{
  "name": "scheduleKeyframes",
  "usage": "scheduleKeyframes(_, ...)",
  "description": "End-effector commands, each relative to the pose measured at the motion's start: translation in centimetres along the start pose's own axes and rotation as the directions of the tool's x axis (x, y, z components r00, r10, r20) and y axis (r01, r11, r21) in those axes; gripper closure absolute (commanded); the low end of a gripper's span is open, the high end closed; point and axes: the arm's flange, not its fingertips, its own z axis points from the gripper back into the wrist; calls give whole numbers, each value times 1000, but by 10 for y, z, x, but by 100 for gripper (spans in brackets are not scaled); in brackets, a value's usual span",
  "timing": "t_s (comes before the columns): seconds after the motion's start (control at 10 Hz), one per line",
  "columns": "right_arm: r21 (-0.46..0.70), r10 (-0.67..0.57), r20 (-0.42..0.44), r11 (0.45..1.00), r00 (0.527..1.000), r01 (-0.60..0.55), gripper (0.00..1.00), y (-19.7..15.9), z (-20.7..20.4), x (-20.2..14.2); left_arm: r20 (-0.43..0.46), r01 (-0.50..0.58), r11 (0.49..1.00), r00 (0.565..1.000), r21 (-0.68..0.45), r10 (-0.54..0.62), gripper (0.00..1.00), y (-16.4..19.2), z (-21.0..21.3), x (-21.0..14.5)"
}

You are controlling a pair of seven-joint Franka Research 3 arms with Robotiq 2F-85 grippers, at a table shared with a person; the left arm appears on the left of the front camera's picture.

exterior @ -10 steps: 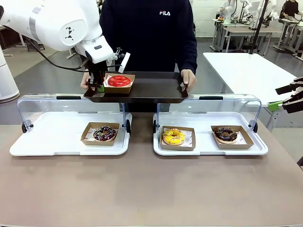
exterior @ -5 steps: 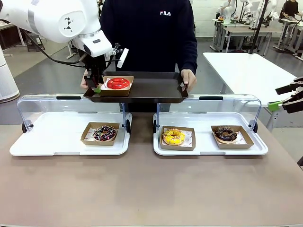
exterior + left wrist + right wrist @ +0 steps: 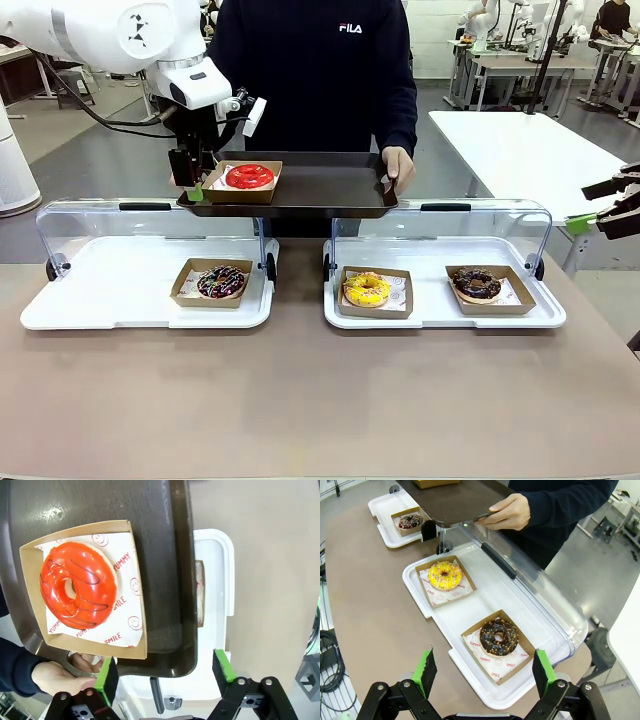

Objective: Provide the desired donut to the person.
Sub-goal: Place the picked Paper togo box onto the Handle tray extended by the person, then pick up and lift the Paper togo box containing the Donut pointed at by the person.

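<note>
Left wrist view: left tool gapes beside brown cardboard box of red-glazed donut; a skewed retreat could snag it.

The table I worked at had a matte, brownish-grey top, evenly lit with only soft shadows. Beyond it the floor was smooth grey and caught a faint sheen. To my right stood a second table, white-topped, set at an angle and well apart from mine. Farther back on that side, more pale workbenches stood before a light wall. At my far left a white, rounded standing unit rested on the floor. Black cables lay coiled beside my table's edge.
</note>
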Motion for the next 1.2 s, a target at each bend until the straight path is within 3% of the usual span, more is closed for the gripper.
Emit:
scheduleKeyframes(0.0,10,2,19,1000,1000,-2,0,0,-2,-2,13,13,1000,1000,-27,-12,0,0,10,-3)
scheduleKeyframes(0.2,10,2,19,1000,1000,-2,0,0,-2,-2,20,44,997,999,-69,-43,0,-7,14,-3)
scheduleKeyframes(0.3,10,2,19,1000,1000,-2,0,0,-2,-2,2,-2,1000,1000,-19,2,0,-1,7,-1)
scheduleKeyframes(1.1,10,2,19,1000,1000,-2,0,0,-2,-2,2,-2,1000,1000,-19,2,0,-1,7,-1)
